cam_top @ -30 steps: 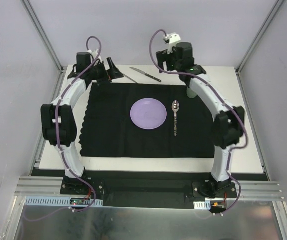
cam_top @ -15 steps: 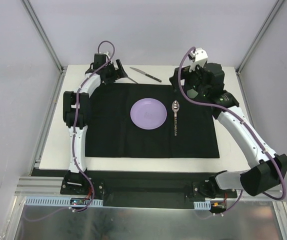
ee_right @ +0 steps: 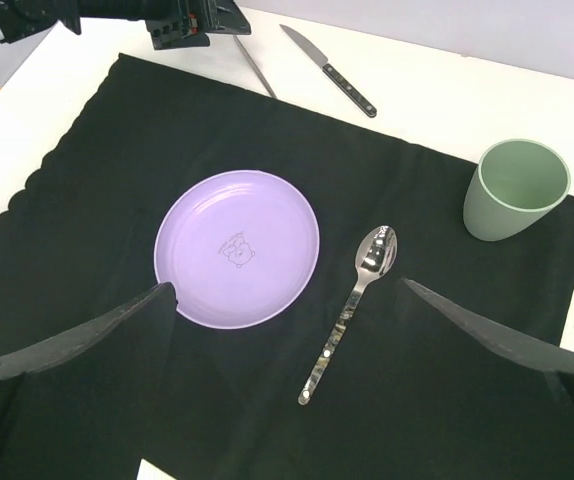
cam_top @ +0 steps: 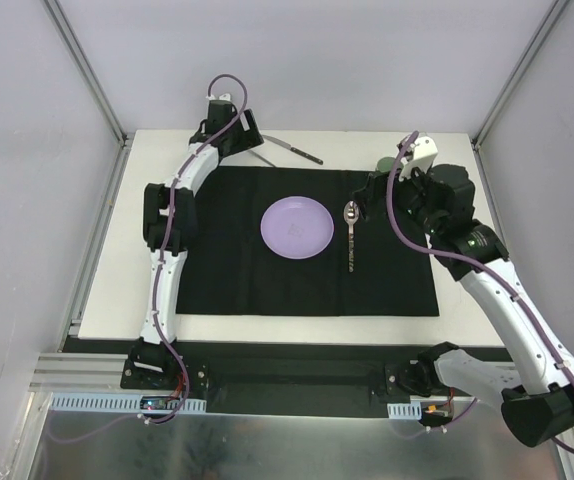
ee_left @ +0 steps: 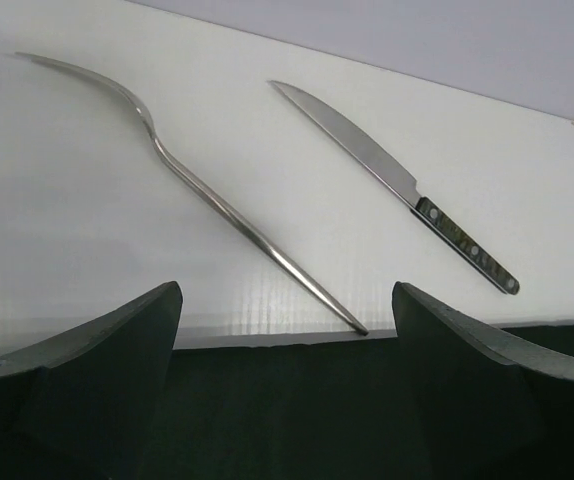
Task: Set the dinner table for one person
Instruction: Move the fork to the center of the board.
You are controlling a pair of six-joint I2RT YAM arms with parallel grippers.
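1. The dinner table point(cam_top: 117, 270) is filling the workspace in front of both arms, and its white top is carrying everything else.
2. The black mat point(cam_top: 227, 270) is lying flat across the middle of it.
3. The left gripper point(ee_left: 285, 300) is hovering at the mat's far edge with its fingers spread wide and nothing between them. The right gripper point(ee_right: 287, 300) is hanging above the mat, likewise spread and gripping nothing.
4. The plate point(cam_top: 296, 227) is sitting near the mat's centre, so that step is looking done.
5. The cup point(ee_right: 515, 190) is standing upright on the mat's far right corner.
6. The knife point(ee_left: 397, 185) is lying on bare table beyond the mat and is waiting to be placed.
7. The fork point(ee_left: 207, 195), as it seems, is lying beside the knife with its near end reaching the mat's edge. It is probably the left gripper's next target.
8. The spoon point(cam_top: 351, 235) is lying just right of the plate.
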